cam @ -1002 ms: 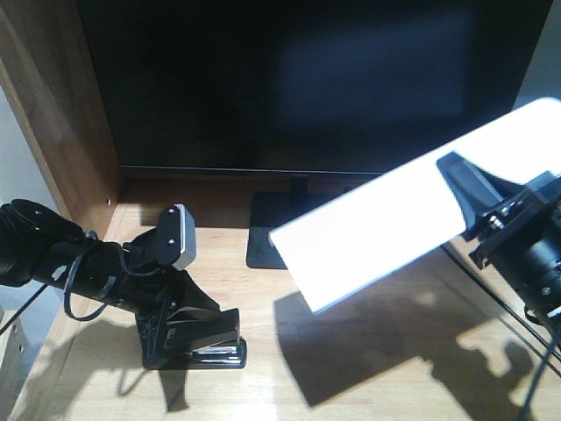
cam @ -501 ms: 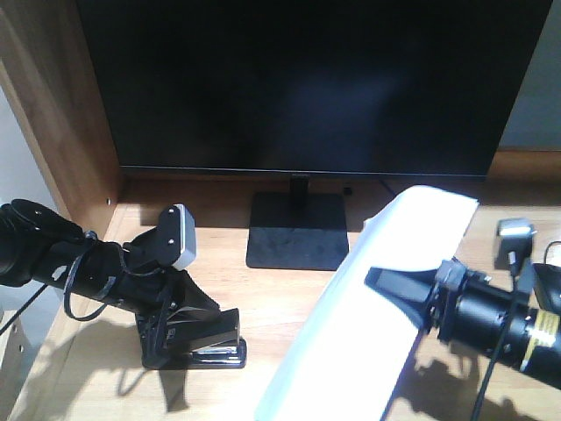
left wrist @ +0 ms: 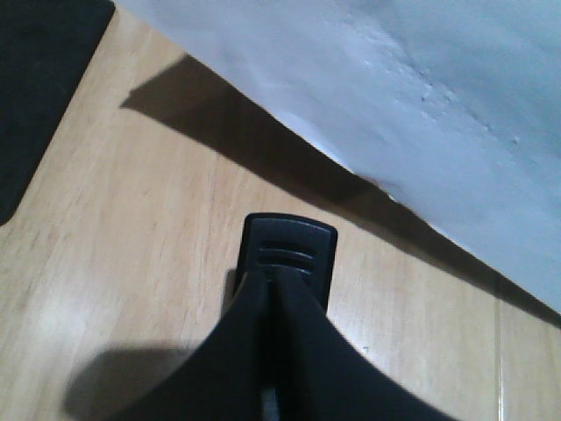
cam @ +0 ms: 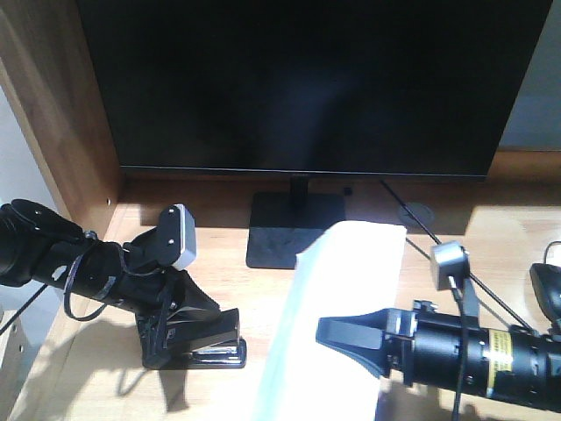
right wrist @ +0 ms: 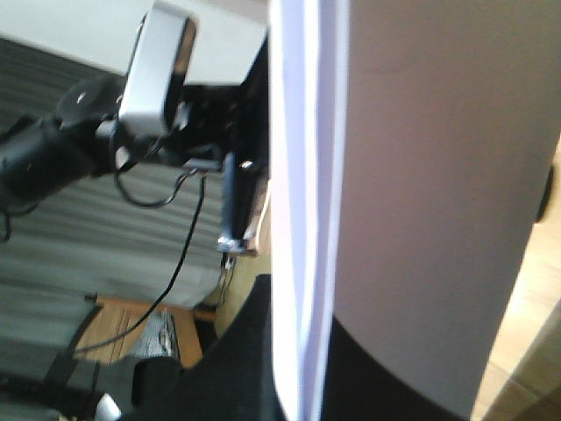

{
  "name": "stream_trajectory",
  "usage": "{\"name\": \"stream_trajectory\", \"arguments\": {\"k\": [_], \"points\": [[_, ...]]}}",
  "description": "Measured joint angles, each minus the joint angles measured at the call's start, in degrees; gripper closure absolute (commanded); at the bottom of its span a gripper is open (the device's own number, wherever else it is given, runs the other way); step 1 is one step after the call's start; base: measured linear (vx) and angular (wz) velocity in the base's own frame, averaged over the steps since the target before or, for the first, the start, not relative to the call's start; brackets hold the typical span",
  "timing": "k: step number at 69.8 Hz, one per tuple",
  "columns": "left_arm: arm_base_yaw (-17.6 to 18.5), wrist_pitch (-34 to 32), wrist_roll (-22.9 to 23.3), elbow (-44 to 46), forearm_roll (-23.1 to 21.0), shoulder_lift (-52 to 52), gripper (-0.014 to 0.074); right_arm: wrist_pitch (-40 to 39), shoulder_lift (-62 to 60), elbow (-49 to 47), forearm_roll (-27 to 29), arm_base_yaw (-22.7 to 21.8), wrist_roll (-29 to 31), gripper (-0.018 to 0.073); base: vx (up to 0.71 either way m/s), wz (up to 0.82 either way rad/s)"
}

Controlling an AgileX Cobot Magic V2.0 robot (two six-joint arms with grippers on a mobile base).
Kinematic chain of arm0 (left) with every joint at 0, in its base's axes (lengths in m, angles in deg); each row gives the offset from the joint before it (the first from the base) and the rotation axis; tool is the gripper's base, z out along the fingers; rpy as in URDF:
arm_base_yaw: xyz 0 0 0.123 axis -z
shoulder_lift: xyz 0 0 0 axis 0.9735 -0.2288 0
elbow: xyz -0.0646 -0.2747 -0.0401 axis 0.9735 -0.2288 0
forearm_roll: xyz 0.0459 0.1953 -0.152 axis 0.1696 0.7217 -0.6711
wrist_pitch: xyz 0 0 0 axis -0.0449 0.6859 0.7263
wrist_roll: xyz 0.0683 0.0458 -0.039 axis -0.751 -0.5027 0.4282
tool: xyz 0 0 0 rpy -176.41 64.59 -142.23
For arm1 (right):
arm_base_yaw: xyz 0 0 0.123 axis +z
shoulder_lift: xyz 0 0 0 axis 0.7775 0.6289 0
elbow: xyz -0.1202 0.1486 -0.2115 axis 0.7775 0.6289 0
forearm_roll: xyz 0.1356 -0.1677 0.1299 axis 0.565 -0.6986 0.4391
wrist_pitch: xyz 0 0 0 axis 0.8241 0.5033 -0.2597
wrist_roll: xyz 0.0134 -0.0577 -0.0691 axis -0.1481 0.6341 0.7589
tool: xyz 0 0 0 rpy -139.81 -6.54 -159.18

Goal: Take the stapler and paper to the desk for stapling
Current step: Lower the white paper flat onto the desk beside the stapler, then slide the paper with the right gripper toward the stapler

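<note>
The left fingers [cam: 195, 305] are clamped on the black stapler [cam: 210, 340], which rests on the wooden counter [cam: 491, 237] near its left edge. The right fingers [cam: 351, 335] pinch the white paper [cam: 351, 263], held tilted above the counter toward its front edge, right of the stapler.

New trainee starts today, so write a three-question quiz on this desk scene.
1. True or false: the left gripper is shut on the small black desk stapler.
2. What does the right gripper hold? A) the plain white sheet of paper B) a cup C) nothing
3. Fill in: a large black flat ___ stands at the back of the light wooden desk.
Key: 1 true; 2 A; 3 monitor.
</note>
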Motion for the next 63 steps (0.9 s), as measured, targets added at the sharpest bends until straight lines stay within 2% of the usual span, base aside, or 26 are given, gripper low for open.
{"name": "stream_trajectory", "arguments": {"k": [9,26,49,63], "points": [[0.0,0.0,0.0,0.0,0.0,0.0,0.0603,-0.1,0.0,-3.2,-0.8,2.2,0.0,0.0562,0.00,0.00],[0.0,0.0,0.0,0.0,0.0,0.0,0.0603,0.6,0.0,-7.2,-3.7,2.4,0.0,0.0562,0.00,0.00],[0.0,0.0,0.0,0.0,0.0,0.0,0.0603,15.2,0.1,-7.2,-14.7,2.4,0.0,0.0562,0.00,0.00],[0.0,0.0,0.0,0.0,0.0,0.0,0.0603,22.1,0.1,-7.2,-16.5,2.4,0.0,0.0562,0.00,0.00]]}}
